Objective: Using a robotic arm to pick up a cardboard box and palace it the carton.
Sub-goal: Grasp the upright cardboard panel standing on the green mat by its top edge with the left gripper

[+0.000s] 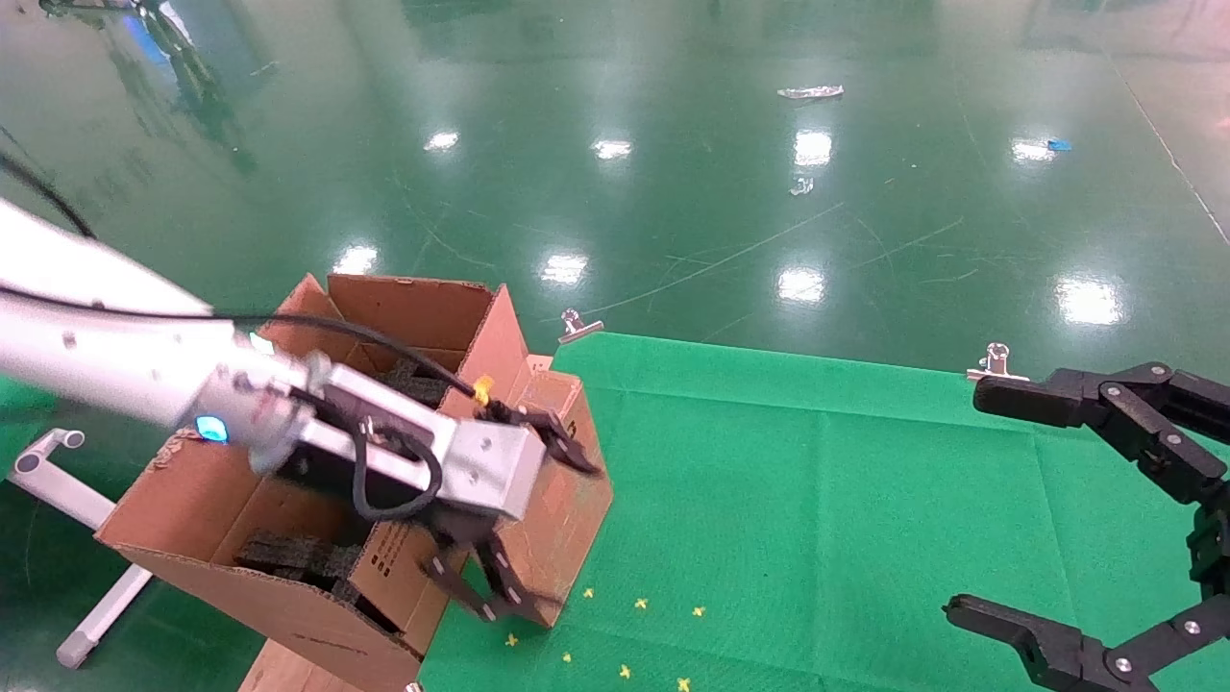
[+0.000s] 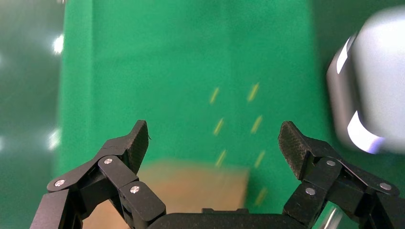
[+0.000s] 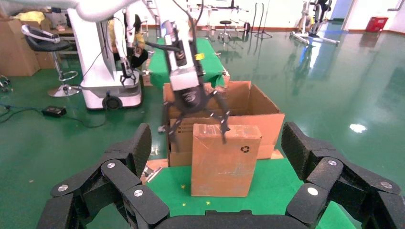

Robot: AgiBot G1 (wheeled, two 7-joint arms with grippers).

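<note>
Head view: left gripper [image 1: 524, 524] sits over the cardboard box [image 1: 562, 481], at the table's left edge. The box stands upright on the green cloth [image 1: 817, 500], pressed against the side of the carton [image 1: 317, 461]. Jaws are spread wide, one finger above the box's top edge, the other low by its front corner. Not gripping anything. Hard to say from here whether the fingertips touch the box.

Right wrist view confirms it: the robotic arm [image 3: 184, 71] comes down from above, fingers splayed either side of the box top, box [image 3: 224, 160] standing on its own in front of the carton [image 3: 253, 107]. A recycling mark shows on the box's upper corner and clear tape runs along its top.

Left wrist view is motion-blurred; a brown patch between the open fingers [image 2: 131, 145] is probably the box top, with green cloth beyond.

The carton is open, flaps up, black foam blocks [image 1: 293, 557] inside, print on the near flap.

Right gripper [image 1: 971, 500] is parked at the table's right side, well apart from the box, jaws wide open and empty. Small yellow marks [image 1: 639, 604] dot the cloth near the box.
</note>
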